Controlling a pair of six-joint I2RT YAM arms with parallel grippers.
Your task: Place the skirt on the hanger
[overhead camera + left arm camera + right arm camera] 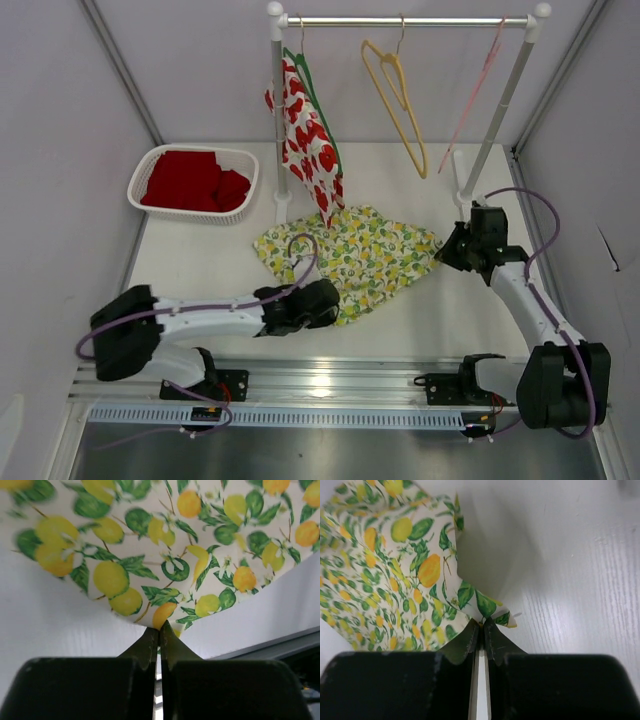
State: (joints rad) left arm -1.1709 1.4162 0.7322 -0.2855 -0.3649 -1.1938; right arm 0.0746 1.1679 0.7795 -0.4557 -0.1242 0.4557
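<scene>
Yellow-printed skirt (pixel 362 255), cropped in wrist views; edges hidden between closed jaws.

The left tool (pixel 159 630) has its two black fingers pressed together on the near edge of a white cloth skirt (pixel 165 545) printed with yellow lemons and green leaves. The cloth fans out from the pinch across the top. A white desk (pixel 55 625) shows on either side, and a grey metal rail (pixel 280 642) crosses at lower right.

White links (pixel 215 320), black joints (pixel 125 340), purple cables (pixel 541 197), black end effectors (pixel 159 630) (pixel 481 626).
</scene>
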